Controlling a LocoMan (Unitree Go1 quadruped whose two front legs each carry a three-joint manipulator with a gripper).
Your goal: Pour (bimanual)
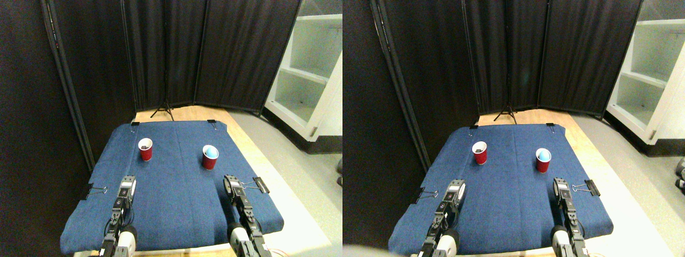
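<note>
Two red cups stand upright on the blue cloth (171, 203). The left cup (145, 149) has a white inside with something small and dark at its bottom. The right cup (210, 157) holds a light blue ball. My left gripper (127, 184) hovers over the cloth, nearer to me than the left cup and apart from it. My right gripper (230, 183) sits nearer than the right cup and slightly to its right, also apart from it. Neither gripper holds anything.
Black binder clips pin the cloth at its left edge (93, 190), right edge (259, 184) and far corners. Black curtain panels (176, 53) and a tripod foot (163, 111) stand behind the table. A white shelf unit (307, 75) stands at the right.
</note>
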